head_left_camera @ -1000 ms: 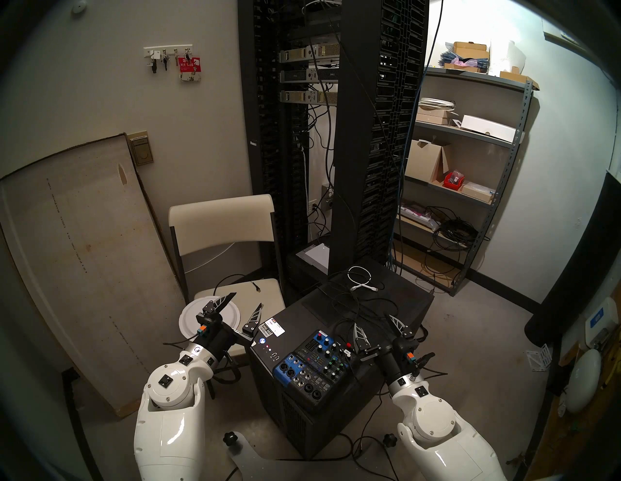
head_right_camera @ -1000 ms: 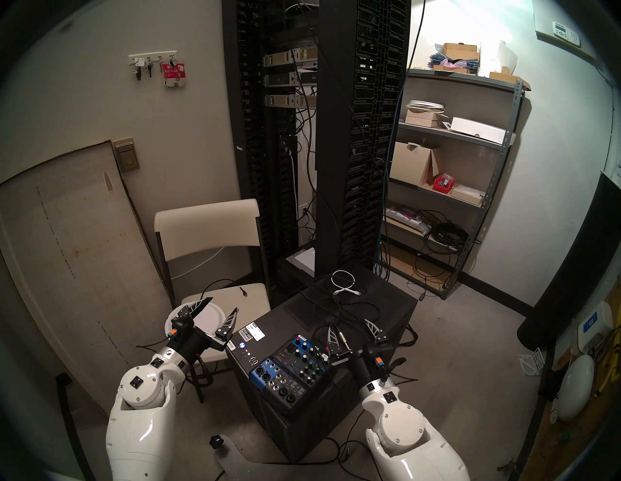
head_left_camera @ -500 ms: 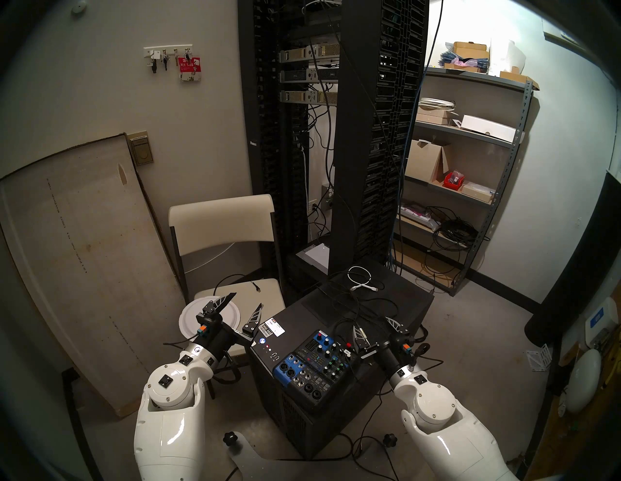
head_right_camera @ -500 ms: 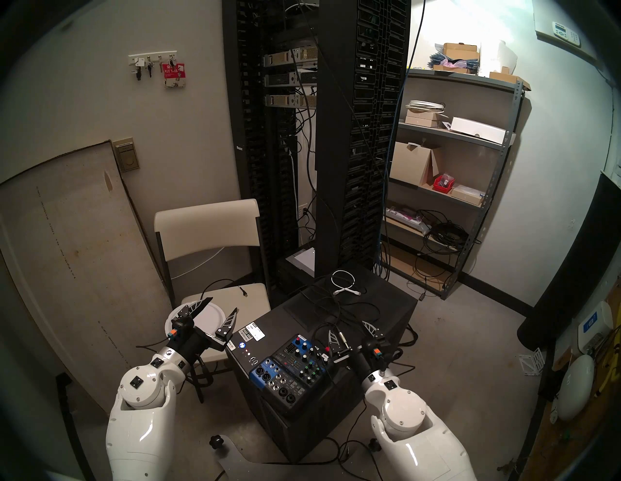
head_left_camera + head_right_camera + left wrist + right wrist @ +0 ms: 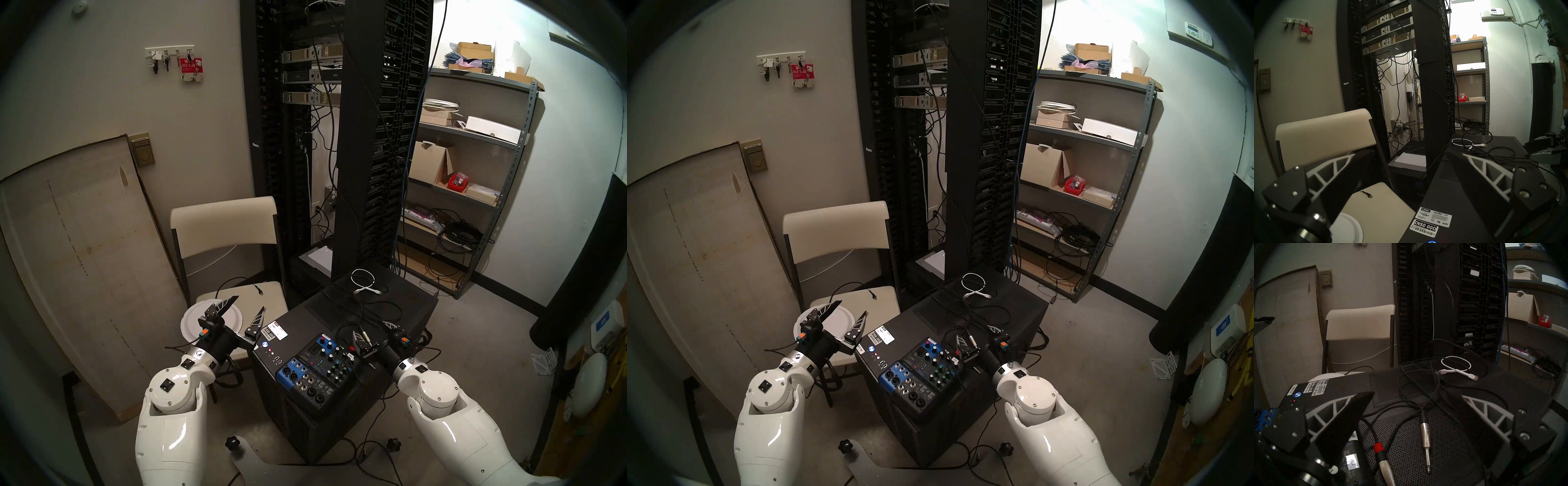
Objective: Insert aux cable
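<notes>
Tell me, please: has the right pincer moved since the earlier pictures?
Yes. The right pincer has moved forward and down toward the aux cable plug lying beside the blue mixer, which has not moved. Its jaws are open and hold nothing.

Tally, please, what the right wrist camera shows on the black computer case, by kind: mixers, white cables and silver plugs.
Mixers: 1, the blue mixer
White cables: 1, the white coiled cable
Silver plugs: 2, the aux cable jack plug and the red-ringed plug
Total: 4
</notes>
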You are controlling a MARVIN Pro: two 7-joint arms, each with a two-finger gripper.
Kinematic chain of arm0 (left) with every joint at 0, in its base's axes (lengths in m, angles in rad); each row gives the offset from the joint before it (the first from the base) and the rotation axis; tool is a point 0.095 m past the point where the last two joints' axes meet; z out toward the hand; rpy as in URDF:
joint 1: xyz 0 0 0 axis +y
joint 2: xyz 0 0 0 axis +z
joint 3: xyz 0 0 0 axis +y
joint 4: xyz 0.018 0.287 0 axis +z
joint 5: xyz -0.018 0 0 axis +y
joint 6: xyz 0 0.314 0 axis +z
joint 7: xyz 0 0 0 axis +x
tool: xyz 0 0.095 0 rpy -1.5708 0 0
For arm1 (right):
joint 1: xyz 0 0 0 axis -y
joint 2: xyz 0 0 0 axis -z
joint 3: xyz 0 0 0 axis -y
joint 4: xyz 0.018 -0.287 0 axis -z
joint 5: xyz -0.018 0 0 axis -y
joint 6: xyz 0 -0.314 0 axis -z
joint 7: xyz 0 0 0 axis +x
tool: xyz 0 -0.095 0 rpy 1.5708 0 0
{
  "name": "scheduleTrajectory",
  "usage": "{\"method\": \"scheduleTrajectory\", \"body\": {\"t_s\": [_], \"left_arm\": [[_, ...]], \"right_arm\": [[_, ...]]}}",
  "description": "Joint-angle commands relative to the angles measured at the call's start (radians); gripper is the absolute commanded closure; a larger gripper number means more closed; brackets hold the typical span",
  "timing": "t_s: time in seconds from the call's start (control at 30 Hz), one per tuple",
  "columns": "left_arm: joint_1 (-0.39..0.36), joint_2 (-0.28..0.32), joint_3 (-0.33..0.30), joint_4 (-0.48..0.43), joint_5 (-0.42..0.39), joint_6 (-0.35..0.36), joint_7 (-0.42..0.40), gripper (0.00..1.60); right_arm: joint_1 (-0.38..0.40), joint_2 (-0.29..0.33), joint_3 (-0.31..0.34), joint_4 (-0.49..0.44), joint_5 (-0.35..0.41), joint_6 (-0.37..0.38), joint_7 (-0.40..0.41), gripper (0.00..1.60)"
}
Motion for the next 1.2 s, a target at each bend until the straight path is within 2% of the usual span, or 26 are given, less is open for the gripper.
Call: {"method": "scheduleTrajectory", "body": {"t_s": [0.0,0.13,0.2,0.3,0.4,0.47,0.9,1.03,1.07,1.17], "left_arm": [[-0.002,0.002,0.001,-0.015,-0.001,-0.002,0.001,0.00],[-0.002,0.002,0.001,-0.014,-0.001,-0.002,0.001,0.00],[-0.003,0.002,0.001,-0.014,-0.001,-0.002,0.001,0.00],[-0.003,0.002,0.001,-0.014,-0.001,-0.002,0.001,0.00],[-0.002,0.002,0.001,-0.015,-0.001,-0.002,0.001,0.00],[-0.002,0.002,0.001,-0.015,-0.001,-0.002,0.001,0.00],[-0.002,0.002,0.002,-0.016,-0.001,-0.001,0.002,0.00],[-0.002,0.001,0.001,-0.016,-0.001,-0.001,0.001,0.00],[-0.002,0.001,0.001,-0.016,-0.001,-0.001,0.001,0.00],[-0.002,0.002,0.001,-0.016,-0.001,-0.001,0.001,0.00]], "right_arm": [[0.082,0.005,-0.014,0.015,-0.013,0.027,0.029,0.11],[0.112,0.022,-0.023,0.022,-0.026,0.065,0.048,0.08],[0.124,0.028,-0.024,0.025,-0.034,0.076,0.051,0.21],[0.141,0.038,-0.029,0.027,-0.042,0.108,0.069,0.32],[0.152,0.041,-0.029,0.039,-0.048,0.125,0.077,0.33],[0.156,0.039,-0.026,0.048,-0.047,0.131,0.082,0.41],[0.170,0.026,-0.019,0.126,-0.052,0.134,0.105,0.28],[0.177,0.023,-0.017,0.141,-0.049,0.133,0.115,0.34],[0.179,0.022,-0.017,0.144,-0.050,0.134,0.117,0.41],[0.187,0.022,-0.020,0.151,-0.055,0.148,0.121,0.41]]}}
